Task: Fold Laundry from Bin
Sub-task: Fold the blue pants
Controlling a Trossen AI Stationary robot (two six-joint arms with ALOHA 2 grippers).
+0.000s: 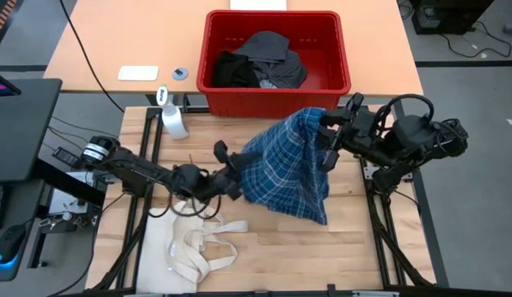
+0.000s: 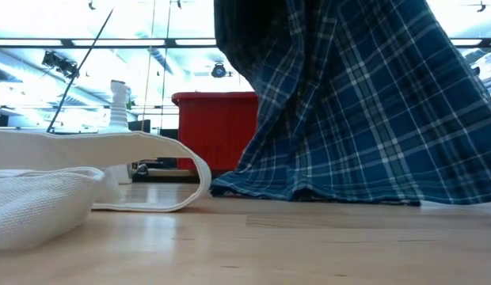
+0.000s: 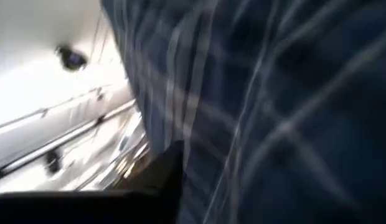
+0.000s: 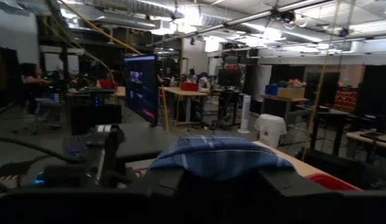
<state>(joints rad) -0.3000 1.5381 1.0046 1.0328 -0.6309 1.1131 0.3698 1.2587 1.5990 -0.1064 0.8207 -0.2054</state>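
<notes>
Above the wooden table, we see the blue plaid shirt stretched between both arms, its lower hem trailing on the boards. The right gripper pinches the upper corner, jaws narrowed on a bunched fold (plainly seen from its own wrist camera). The left gripper meets the shirt's opposite edge; it appears to clamp the cloth, though its wrist view is too blurred for us to be sure. More laundry fills the red bin behind, a cream tote bag lies nearby
</notes>
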